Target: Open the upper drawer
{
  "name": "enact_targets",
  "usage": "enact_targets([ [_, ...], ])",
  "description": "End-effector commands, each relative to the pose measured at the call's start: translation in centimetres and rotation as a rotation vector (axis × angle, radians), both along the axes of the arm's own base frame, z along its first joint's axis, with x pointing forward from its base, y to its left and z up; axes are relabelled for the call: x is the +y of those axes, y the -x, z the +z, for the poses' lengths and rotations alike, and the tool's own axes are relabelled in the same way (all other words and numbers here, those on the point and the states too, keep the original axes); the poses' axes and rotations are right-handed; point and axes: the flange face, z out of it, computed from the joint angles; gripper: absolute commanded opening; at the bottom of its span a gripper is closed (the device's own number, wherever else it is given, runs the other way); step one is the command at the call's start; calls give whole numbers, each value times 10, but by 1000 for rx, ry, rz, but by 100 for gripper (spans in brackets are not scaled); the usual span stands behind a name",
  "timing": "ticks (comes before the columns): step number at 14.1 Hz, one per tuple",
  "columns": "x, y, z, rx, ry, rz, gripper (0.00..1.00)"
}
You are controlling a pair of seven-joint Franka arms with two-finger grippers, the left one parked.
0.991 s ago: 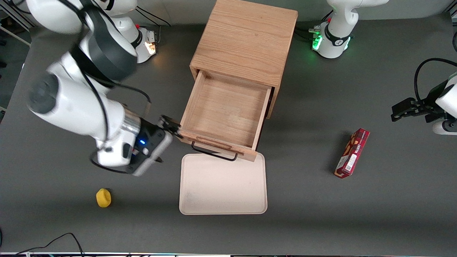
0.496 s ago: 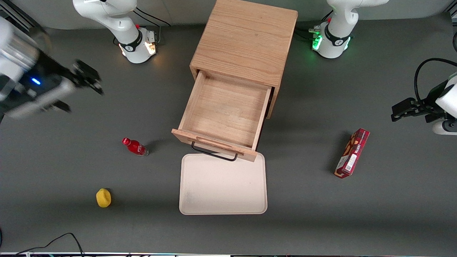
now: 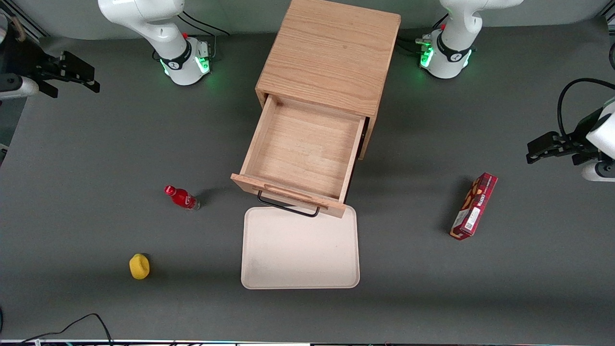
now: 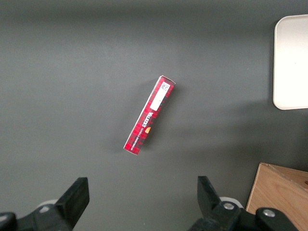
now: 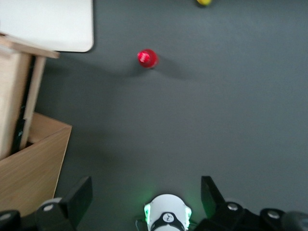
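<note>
The upper drawer (image 3: 307, 144) of the oak cabinet (image 3: 331, 53) stands pulled far out and is bare inside. Its black bar handle (image 3: 288, 207) hangs over the edge of the cream tray. My right gripper (image 3: 72, 77) is open and empty. It is high above the table at the working arm's end, far from the drawer and near its own arm's base (image 3: 185, 62). In the right wrist view the gripper (image 5: 146, 199) has its fingers wide apart over that base, and the drawer's side (image 5: 12, 106) and the cabinet (image 5: 33, 168) show. The lower drawer is hidden.
A cream tray (image 3: 300, 250) lies in front of the drawer. A red bottle (image 3: 181, 197) stands beside the drawer front toward the working arm's end, and a yellow object (image 3: 139, 266) lies nearer the front camera. A red box (image 3: 473, 205) lies toward the parked arm's end.
My right gripper has left the drawer's front corner and swung up and away toward the working arm's end of the table. The red bottle has come into view. The drawer has stayed open.
</note>
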Motion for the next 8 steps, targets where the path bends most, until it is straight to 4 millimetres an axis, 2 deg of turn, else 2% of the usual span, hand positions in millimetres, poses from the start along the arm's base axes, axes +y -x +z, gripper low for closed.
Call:
enact_targets([
  [1, -15, 22, -8, -35, 14, -69, 100],
  [3, -17, 17, -9, -29, 35, -217, 100],
  [7, -10, 9, 2, -61, 107, -203, 100],
  [8, -15, 8, 1, -57, 106, -212, 100],
])
